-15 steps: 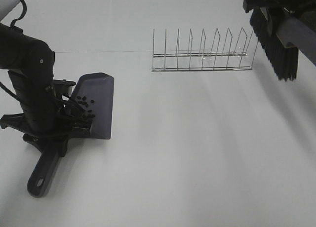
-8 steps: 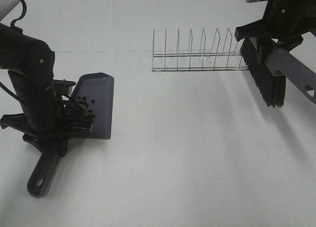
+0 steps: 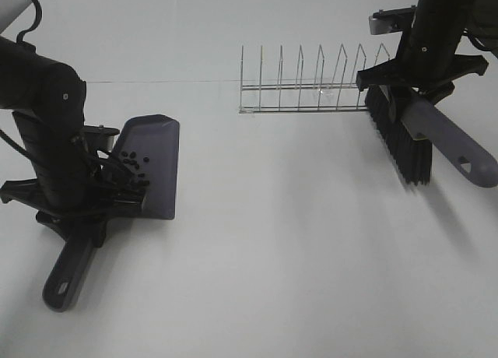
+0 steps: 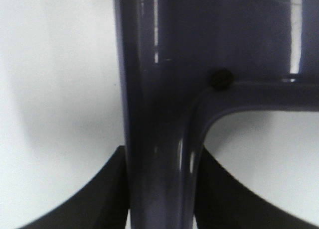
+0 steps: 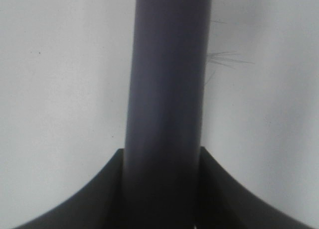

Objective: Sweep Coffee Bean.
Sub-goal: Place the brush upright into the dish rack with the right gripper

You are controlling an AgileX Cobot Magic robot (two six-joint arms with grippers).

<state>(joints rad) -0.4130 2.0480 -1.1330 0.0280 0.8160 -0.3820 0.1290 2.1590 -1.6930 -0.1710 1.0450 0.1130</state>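
The coffee beans (image 3: 132, 165) lie as a small dark cluster inside the grey dustpan (image 3: 156, 167), which rests on the white table at the left. My left gripper (image 3: 89, 208) is shut on the dustpan's handle (image 4: 154, 114), and one bean (image 4: 222, 78) shows near the handle's fork. At the right, my right gripper (image 3: 418, 89) is shut on the grey handle (image 5: 167, 89) of the brush (image 3: 401, 140). The black bristles point down beside the right end of the rack. In both wrist views, dark fingers (image 4: 99, 204) (image 5: 89, 204) flank the held handle.
A wire dish rack (image 3: 311, 89) stands at the back centre, its right end close to the brush. The white table (image 3: 296, 241) stretches between dustpan and brush. The dustpan handle's free end (image 3: 62, 284) points toward the front left.
My right arm has carried the brush down and to the left, from the top right corner to beside the rack's right end. The left arm and dustpan have not moved.
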